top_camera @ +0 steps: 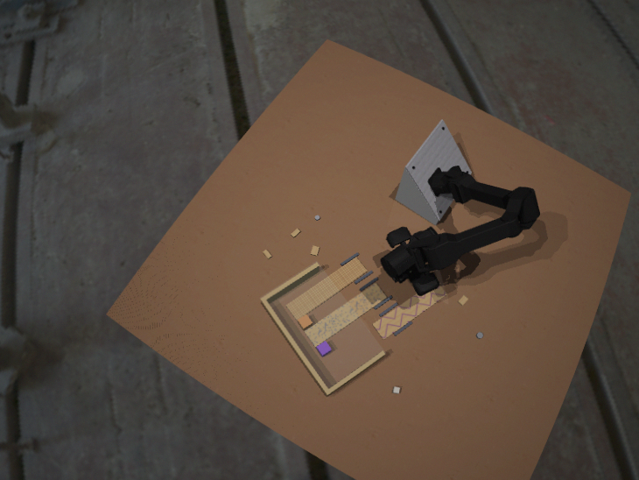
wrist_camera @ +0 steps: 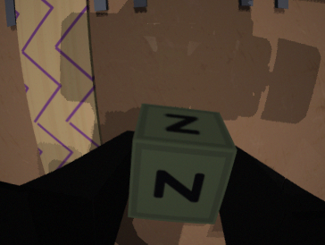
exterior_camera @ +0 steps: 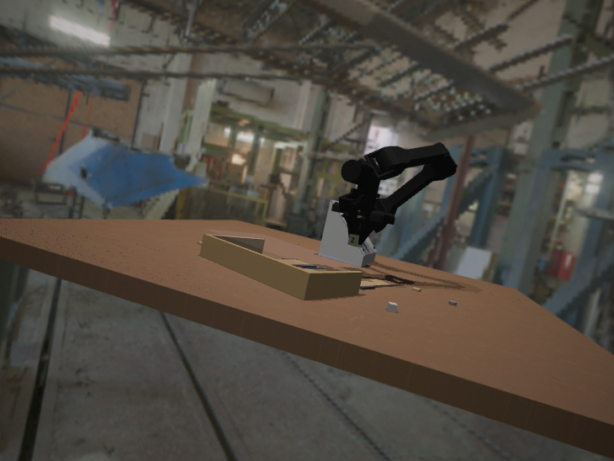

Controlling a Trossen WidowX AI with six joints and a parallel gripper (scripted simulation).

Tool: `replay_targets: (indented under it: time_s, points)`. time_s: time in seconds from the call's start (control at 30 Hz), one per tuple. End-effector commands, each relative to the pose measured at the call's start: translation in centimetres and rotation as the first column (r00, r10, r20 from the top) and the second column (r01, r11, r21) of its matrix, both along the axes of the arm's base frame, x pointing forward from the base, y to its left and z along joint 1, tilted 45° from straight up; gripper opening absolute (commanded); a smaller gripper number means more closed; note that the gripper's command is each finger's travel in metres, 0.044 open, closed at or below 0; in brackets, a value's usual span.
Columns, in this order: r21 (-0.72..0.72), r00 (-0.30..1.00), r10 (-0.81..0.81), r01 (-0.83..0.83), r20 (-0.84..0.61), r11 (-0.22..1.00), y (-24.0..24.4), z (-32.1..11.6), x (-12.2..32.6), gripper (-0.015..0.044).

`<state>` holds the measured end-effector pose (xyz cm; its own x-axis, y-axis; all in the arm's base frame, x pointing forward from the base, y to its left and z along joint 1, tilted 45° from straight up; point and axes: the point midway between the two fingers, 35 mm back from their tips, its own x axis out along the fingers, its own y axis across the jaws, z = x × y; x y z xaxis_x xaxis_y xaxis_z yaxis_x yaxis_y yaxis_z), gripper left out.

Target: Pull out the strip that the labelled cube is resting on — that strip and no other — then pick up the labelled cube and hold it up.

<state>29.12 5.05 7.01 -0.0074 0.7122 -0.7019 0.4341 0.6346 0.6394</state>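
The end effector (exterior_camera: 353,240) (wrist_camera: 177,147) grips the green lettered cube (exterior_camera: 354,240) (wrist_camera: 182,172) above the tabletop (top_camera: 248,206) (exterior_camera: 297,327) — hidden from overhead. The three-sided tray (top_camera: 295,347) (exterior_camera: 252,265) holds orange and purple blocks (top_camera: 323,348), toward seven o'clock overhead.
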Motion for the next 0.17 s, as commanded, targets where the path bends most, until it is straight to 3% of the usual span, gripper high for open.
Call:
replay_targets:
  time_s: [0.0, 0.13]
  points:
    - [-0.005, 1.0, 0.005, -0.005, 0.005, 1.0, -0.08, 0.04, 0.05, 0.0]
    - [-0.005, 1.0, 0.005, -0.005, 0.005, 1.0, -0.08, 0.04, 0.05, 0.0]
